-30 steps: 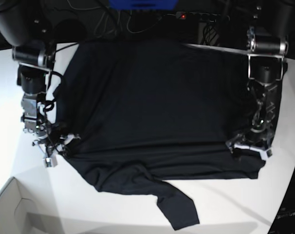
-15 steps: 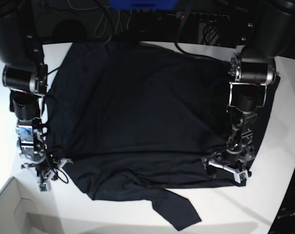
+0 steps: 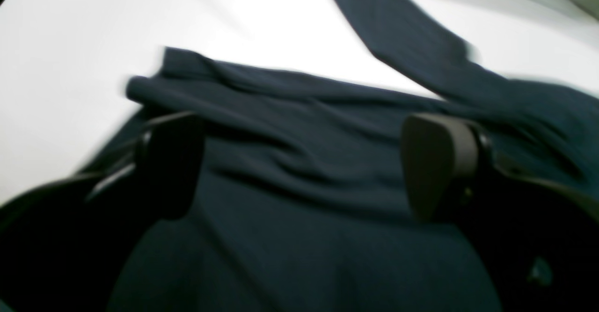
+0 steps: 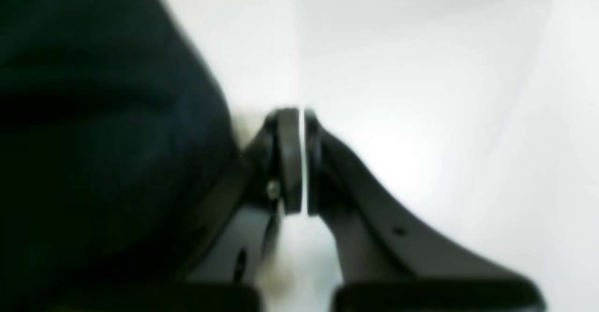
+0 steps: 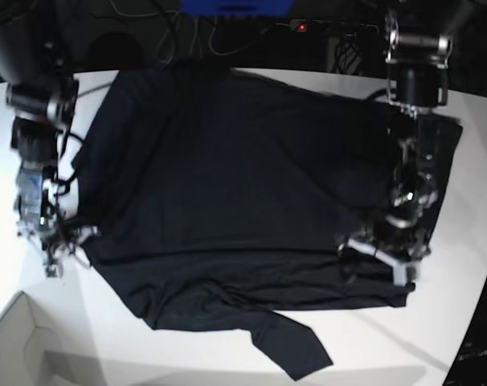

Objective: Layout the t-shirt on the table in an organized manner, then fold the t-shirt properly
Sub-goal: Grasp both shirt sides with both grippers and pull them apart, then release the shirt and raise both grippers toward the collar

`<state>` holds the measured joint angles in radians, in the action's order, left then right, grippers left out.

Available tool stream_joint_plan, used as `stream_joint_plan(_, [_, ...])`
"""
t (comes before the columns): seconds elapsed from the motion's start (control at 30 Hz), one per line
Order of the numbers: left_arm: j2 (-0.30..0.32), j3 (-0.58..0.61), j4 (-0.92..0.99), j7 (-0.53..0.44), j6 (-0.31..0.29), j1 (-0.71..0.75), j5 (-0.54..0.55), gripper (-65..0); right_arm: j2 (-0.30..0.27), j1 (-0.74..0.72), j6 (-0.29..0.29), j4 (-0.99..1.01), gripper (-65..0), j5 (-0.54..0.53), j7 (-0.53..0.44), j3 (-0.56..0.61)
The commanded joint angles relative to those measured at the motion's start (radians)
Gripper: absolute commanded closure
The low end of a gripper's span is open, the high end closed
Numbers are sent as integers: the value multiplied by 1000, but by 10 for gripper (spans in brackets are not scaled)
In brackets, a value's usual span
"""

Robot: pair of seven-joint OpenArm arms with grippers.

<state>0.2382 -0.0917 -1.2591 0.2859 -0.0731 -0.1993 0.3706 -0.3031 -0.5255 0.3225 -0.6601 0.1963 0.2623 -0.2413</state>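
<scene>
Near edge of the base view: I am seeing a white box corner (image 5: 18, 342) lying at the lower left of the table (image 5: 388, 338), and one sleeve (image 5: 296, 350) of the t-shirt (image 5: 227, 185) trailing toward me past the hem. The t-shirt is lying mostly spread across the middle of the table, its near edge bunching in folds.

Middle ground, at the shirt's sides: my right gripper (image 5: 55, 253) is sitting at the shirt's edge on the view's left. In the right wrist view its fingers (image 4: 290, 162) are pressing together with only a thin sliver of white between them, nothing pinched; the dark fabric (image 4: 93, 139) is lying just beside them, and I cannot tell whether it is touching. My left gripper (image 5: 384, 253) is hanging over the shirt's corner on the view's right. In the left wrist view its pads (image 3: 435, 162) are standing wide apart above the rumpled cloth (image 3: 304, 162), grasping nothing.

Far edge: the shirt is reaching the table's rear rim, with dark cables (image 5: 187, 32) running behind it.
</scene>
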Motion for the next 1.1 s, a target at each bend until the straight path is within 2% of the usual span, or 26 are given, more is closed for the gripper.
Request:
stream_joint_plan(0.0, [28,-52,-57,-21,25,36,-6,-650,-14,28,-3,-99,0,-7,-27,-23])
stream_joint_plan(0.1, [25,-161,-152,-14,25,168,-6,-650,38,186,7,-359,0,-7,-18,-40])
stream_joint_plan(0.17, [25,-214,-196,-14,25,242,-6,-650,77,291,60,-524,0,-7,-7,-45])
stream_joint_plan(0.27, [31,-267,-221,-14,23,318,-6,-650,138,427,137,-749,0,-7,93,-46])
stream_joint_plan(0.37, [31,-302,-216,-14,23,338,-6,-650,207,539,143,-912,0,-7,190,-45])
stream_joint_plan(0.5, [26,-314,-193,-14,23,344,-6,-650,259,641,143,-976,0,-7,222,-39])
stream_joint_plan(0.73, [25,-311,-152,-14,23,344,-6,-650,253,641,143,-846,0,-7,208,-43])
stream_joint_plan(1.0, [-17,-309,-15,-17,22,321,-6,-650,163,502,143,-608,0,-4,116,-45])
stream_joint_plan(1.07, [-18,-299,2,-17,-8,307,-6,-650,134,459,143,-556,0,-5,107,-45])
